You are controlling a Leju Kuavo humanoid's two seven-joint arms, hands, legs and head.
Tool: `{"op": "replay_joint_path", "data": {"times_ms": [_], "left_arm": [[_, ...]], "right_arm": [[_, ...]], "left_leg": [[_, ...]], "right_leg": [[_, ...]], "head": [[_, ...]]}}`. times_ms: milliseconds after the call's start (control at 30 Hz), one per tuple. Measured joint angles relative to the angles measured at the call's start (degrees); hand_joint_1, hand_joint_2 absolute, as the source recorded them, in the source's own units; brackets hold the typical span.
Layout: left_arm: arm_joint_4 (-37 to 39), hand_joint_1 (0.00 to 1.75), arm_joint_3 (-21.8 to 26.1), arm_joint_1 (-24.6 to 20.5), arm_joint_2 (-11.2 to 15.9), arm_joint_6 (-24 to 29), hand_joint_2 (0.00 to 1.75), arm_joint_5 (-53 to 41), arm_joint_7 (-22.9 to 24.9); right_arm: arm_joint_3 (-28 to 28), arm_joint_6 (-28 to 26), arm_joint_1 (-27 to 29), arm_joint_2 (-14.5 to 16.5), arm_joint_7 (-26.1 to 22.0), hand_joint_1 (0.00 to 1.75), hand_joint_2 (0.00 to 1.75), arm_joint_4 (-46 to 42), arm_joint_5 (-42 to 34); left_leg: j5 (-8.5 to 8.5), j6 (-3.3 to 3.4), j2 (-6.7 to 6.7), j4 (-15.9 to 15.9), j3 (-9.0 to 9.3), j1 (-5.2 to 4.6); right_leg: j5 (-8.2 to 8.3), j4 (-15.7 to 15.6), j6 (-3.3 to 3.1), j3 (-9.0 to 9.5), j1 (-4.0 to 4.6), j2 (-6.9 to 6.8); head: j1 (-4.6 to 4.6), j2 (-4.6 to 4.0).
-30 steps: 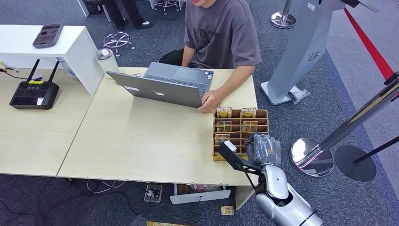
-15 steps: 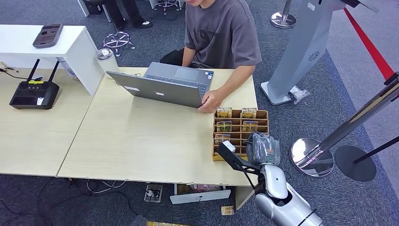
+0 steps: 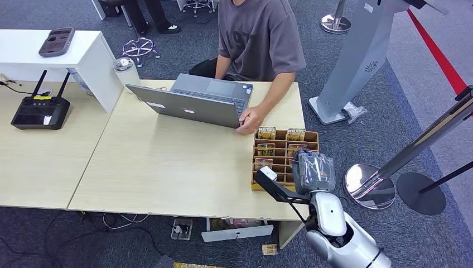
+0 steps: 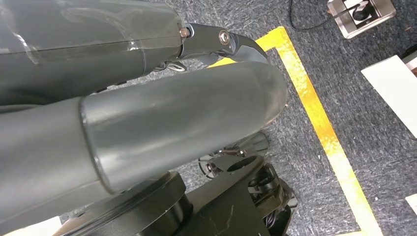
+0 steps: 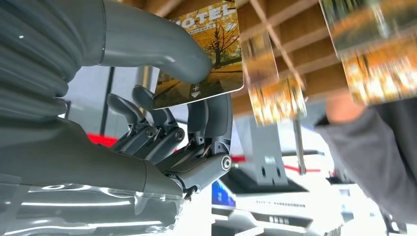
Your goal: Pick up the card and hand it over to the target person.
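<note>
**Right hand pinching a card at the card rack**

Landmark: wooden card rack (image 3: 285, 157) at the table's (image 3: 167, 167) right front corner.

- Right hand (image 3: 313, 172) sits over the rack's near right part, silver forearm coming up from below the table edge. Plastic-covered back of hand hides the slots under it.
- Right wrist view: card (image 5: 201, 59) is clamped between the thick thumb (image 5: 157, 44) and the darker fingers (image 5: 216, 115). Card face reads "HOTEL" with an autumn tree picture. So the hand is closed on the card, holding it.
- Whether the card's lower edge is still in its slot or already clear of the rack: can't tell, the wrist picture is blurred past the hand and the head view is blocked.
- Other cards of the same print stand in the rack's far and left slots.
- Left hand (image 4: 147, 123): grey cover and thumb seen over dark carpet with a yellow floor stripe (image 4: 319, 123). Finger state can't be told from this angle.
- Just beyond the rack: person's hand (image 3: 249, 120) resting at the laptop's (image 3: 192, 103) near right corner; person (image 3: 259, 39) in a grey T-shirt seated at the table's far side.
- Right of the rack, off the table: chrome stanchion base (image 3: 369, 186).
</note>
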Motion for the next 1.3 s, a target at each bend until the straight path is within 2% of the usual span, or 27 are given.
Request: {"op": "replay_joint_path", "data": {"times_ms": [167, 333, 433, 667, 900, 1300], "left_arm": [[0.0, 0.00, 0.1, 0.0, 0.0, 0.0, 0.00, 0.0, 0.0], [-0.1, 0.00, -0.6, -0.6, -0.1, -0.3, 0.00, -0.8, 0.5], [-0.2, 0.00, -1.1, -1.2, -0.1, -0.6, 0.00, -1.4, 1.1], [-0.4, 0.00, -1.5, -2.2, -0.2, -1.0, 0.00, -2.6, 1.9], [-0.4, 0.00, -1.9, -2.2, 0.3, -1.2, 0.00, -3.7, 3.1], [-0.4, 0.00, -1.6, -2.7, 0.0, -1.1, 0.00, -4.1, 3.1]], "right_arm": [[-1.2, 1.5, -1.4, -1.0, 0.7, 1.66, 1.75, -4.0, 1.2], [-2.0, 1.7, -4.4, -0.3, 1.3, 1.71, 1.75, -2.1, 0.9], [-2.2, 0.7, -6.4, 1.0, 1.3, 1.72, 1.75, 2.5, -1.2], [-0.9, -4.5, -8.8, 3.5, -0.2, 1.75, 1.75, 19.1, -7.9], [0.7, -7.9, -10.3, 5.7, -0.9, 1.75, 1.75, 27.6, -8.5], [1.2, -12.0, -12.0, 7.8, -1.1, 1.74, 1.75, 26.1, -6.8]], "left_leg": [[0.00, -0.01, 0.03, 0.0, 0.01, 0.00], [0.03, 0.00, 0.09, 0.0, 0.02, 0.00], [0.08, 0.02, 0.15, 0.0, 0.00, 0.00], [0.14, 0.03, 0.14, -0.2, 0.19, 0.05], [0.12, 0.01, 0.21, -0.2, 0.19, 0.05], [0.11, 0.03, 0.22, -0.1, 0.06, 0.03]], "right_leg": [[0.02, 0.0, 0.00, 0.00, 0.00, 0.02], [0.08, 0.0, 0.00, 0.00, 0.00, 0.09], [0.15, -0.1, 0.01, -0.04, 0.00, 0.14], [0.23, -0.2, 0.01, 0.18, 0.05, 0.15], [0.23, -0.3, 0.00, 0.18, 0.05, 0.22], [0.22, -0.2, 0.01, 0.04, 0.03, 0.16]], "head": [[0.00, 0.00], [0.00, 0.00], [0.00, 0.00], [0.00, 0.00], [0.00, 0.00], [0.00, 0.00]]}}
